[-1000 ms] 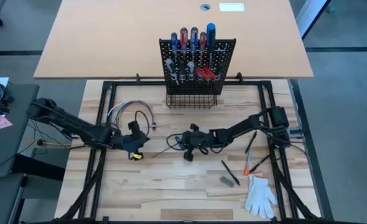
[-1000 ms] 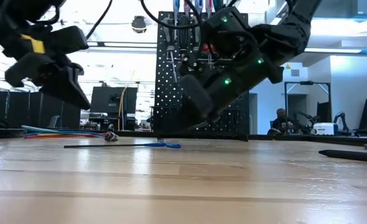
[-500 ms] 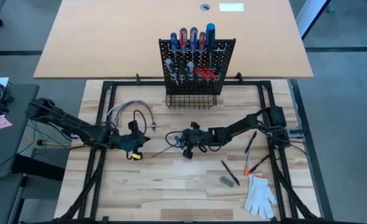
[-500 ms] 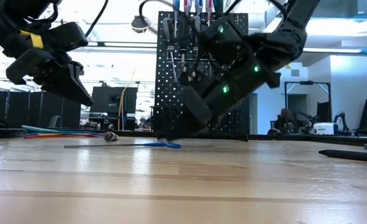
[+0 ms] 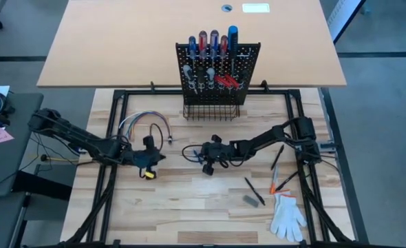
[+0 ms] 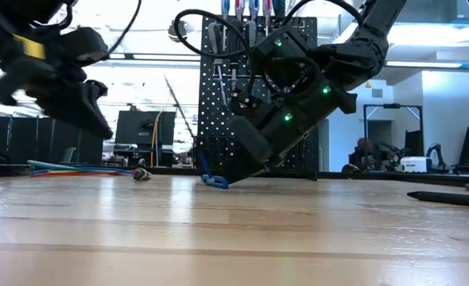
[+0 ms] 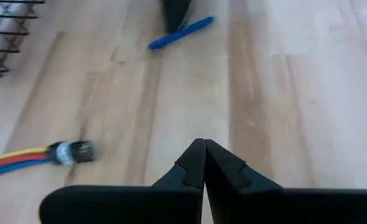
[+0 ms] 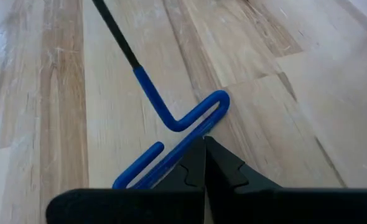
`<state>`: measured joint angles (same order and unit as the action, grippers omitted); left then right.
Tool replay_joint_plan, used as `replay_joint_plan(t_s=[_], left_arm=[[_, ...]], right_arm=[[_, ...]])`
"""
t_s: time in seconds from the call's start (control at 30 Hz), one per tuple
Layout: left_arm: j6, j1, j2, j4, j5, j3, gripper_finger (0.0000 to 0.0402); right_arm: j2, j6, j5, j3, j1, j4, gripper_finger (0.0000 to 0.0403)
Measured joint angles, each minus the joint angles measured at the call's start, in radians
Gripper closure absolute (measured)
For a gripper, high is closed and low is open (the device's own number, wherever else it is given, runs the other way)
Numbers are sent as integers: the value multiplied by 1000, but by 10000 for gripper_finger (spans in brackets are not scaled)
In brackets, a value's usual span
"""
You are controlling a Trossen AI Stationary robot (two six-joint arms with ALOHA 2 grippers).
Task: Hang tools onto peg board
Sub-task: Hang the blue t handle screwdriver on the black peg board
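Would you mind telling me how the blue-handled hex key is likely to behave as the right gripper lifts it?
The hex key looks thin and rigid, probably light. Pinched only at its blue loop by the shut right gripper, its long dark shaft may swing or pivot. If laid back down flat, its bent handle should stop it rolling.

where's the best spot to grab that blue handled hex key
Grip the blue handle loop, coming from above, as the right hand already does, shut on it. The flat folded loop gives two sides to pinch; the thin black shaft now tilts up off the table and would likely slip.
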<state>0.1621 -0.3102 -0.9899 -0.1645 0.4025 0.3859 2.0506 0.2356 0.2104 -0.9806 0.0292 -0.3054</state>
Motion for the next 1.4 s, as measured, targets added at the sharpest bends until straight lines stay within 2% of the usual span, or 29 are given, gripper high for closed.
replay_joint_plan(t_s=[0.13,0.27,0.33,0.47,0.57,0.7,0.8,1.0,1.4], left_arm=[[-29,0,-32,95,-31,-19,379],[-110,0,-102,338,-32,-79,329],[-131,1,-142,408,-32,-99,300],[-112,20,-202,448,-31,-92,249],[-85,30,-234,454,-31,-91,227],[-71,33,-265,449,-31,-91,220],[-71,33,-274,449,-31,-91,220],[-67,33,-271,452,-31,-91,220],[-70,32,-270,454,-31,-91,220]], right_arm=[[1,0,0,0,0,1,397],[1,0,0,1,0,-1,397],[2,0,1,1,4,-3,397],[2,0,0,2,2,-5,397],[-12,-29,0,4,4,-19,397],[-72,-64,-9,11,6,6,397],[-91,-68,-42,6,5,-40,397],[7,-56,-123,1,4,-156,397],[14,-31,-144,-2,-12,-94,397]])
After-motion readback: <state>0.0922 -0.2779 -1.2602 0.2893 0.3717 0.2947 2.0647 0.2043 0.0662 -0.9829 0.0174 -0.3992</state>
